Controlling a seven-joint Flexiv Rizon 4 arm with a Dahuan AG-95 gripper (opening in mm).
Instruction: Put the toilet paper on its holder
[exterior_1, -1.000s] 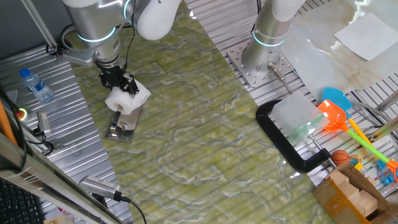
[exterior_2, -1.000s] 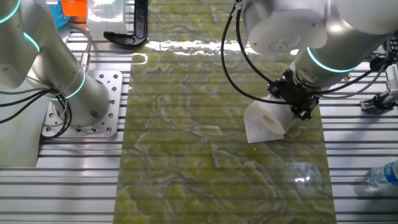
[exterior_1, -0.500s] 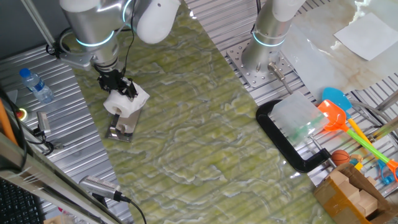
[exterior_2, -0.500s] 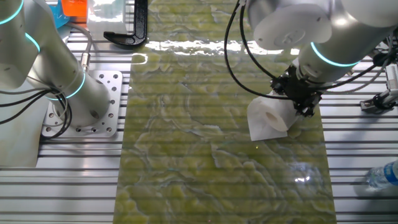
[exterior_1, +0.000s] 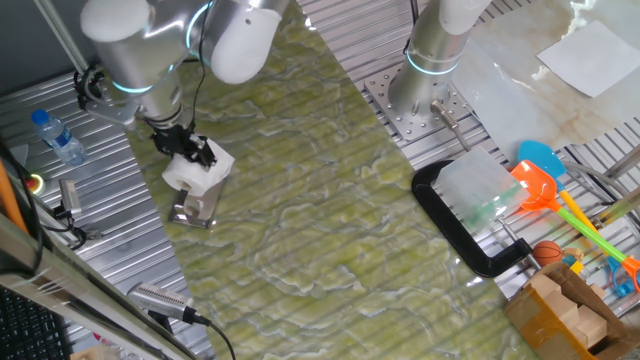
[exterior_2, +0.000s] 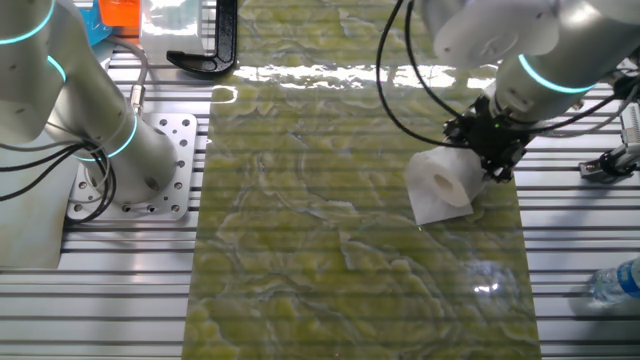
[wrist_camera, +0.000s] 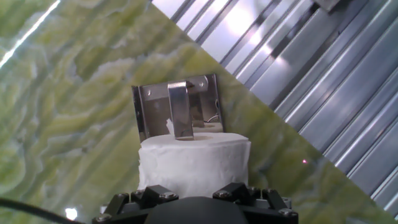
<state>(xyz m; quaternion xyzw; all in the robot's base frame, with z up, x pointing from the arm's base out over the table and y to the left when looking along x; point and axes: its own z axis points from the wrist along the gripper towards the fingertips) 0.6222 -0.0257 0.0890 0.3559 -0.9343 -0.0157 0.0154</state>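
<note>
Green mat (exterior_1: 330, 200) around the holder (exterior_1: 195, 208) looks open, seemingly unobstructed.

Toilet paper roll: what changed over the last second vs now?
The gripper, shut on the toilet paper throughout, carried it a little toward the water bottle side in one fixed view, rightward in the other. The roll now hangs above the holder, not yet threaded on. Holder, black clamp and bottle stayed put.

A green marbled mat (exterior_1: 330, 200) covers the ribbed metal table (exterior_1: 110, 190); on it the holder (exterior_1: 196, 211) lies at nine o'clock, a black C-clamp (exterior_1: 455, 235) at three.
</note>
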